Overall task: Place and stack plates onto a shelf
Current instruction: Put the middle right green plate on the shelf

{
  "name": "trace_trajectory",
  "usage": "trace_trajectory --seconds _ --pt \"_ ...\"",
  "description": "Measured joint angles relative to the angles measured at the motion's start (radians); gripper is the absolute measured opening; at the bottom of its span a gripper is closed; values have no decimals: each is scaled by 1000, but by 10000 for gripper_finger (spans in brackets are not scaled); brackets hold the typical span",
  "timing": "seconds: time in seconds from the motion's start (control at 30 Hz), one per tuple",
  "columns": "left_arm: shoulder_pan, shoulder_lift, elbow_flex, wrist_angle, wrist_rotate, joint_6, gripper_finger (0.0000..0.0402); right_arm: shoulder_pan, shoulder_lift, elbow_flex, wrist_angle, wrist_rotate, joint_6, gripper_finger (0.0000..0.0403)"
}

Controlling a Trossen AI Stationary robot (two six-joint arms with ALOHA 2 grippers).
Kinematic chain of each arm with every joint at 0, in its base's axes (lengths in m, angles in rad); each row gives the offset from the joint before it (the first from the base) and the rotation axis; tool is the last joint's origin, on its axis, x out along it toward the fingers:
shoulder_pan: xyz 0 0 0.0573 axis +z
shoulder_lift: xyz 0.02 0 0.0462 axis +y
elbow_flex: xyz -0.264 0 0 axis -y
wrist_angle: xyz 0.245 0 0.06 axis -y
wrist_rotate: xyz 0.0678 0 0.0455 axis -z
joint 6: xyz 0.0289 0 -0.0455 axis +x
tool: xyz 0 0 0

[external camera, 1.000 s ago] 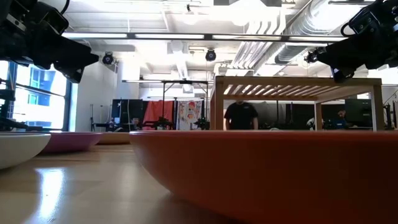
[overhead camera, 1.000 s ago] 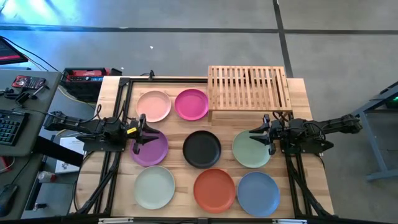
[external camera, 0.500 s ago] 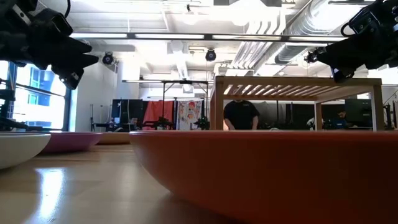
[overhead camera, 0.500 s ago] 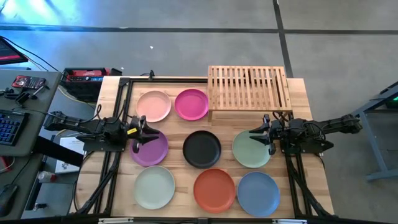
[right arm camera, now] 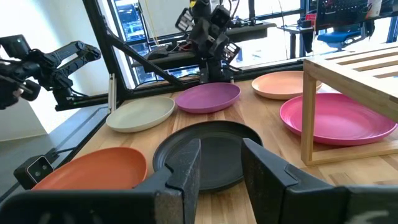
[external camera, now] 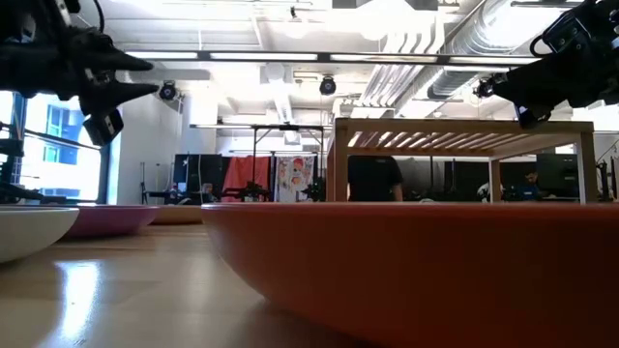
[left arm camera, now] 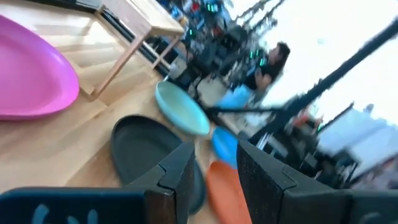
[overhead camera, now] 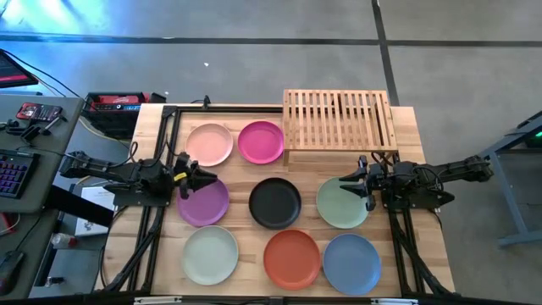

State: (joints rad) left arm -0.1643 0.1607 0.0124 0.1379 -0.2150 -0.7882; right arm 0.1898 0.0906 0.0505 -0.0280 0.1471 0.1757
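I have all eight plates lying flat on the desk (overhead camera: 406, 135) and nothing yet on the shelf (overhead camera: 339, 119), which stands at the far edge, right of centre, its long side running across the desk. What matters for my next move is who is nearest what: my left pincer (overhead camera: 203, 179) hangs over the far-left rim of the purple plate (overhead camera: 206, 203), which lies just ahead of and below its fingertips, while my right pincer (overhead camera: 349, 182) hangs over the far rim of the sage green plate (overhead camera: 340, 204), just in front of the shelf's near edge. The right arm is clearly the closer one to the shelf; the left would have to reach across past the magenta plate (overhead camera: 261, 141) and pale pink plate (overhead camera: 209, 144). Both pincers are released, fingers parted by a modest gap, holding nothing and touching nothing; from desk level they sit well above the plates. The black plate (overhead camera: 274, 202) lies between the two arms, with the off-white plate (overhead camera: 211, 255), orange-red plate (overhead camera: 292, 258) and blue plate (overhead camera: 351, 262) along the near row. I judge that I am at the very start, with the first grasp not made.
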Motion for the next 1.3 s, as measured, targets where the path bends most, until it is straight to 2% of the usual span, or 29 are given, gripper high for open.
trace_trajectory --seconds 0.2,0.4,0.57,0.67,0.97,1.3 --pt "0 0 0 64 -82 -126 108 0 0 0 1 0 0 103" --pt "0 0 0 71 -89 -93 108 0 0 0 10 0 16 103" --pt "0 0 0 69 -96 -89 108 0 0 0 82 1 109 103" --pt "0 0 0 60 -78 -30 108 0 0 0 134 1 113 103" --pt "0 0 0 28 -67 203 108 0 0 0 438 47 108 103" --pt "0 0 0 -58 -83 217 108 0 0 0 825 68 -117 103"
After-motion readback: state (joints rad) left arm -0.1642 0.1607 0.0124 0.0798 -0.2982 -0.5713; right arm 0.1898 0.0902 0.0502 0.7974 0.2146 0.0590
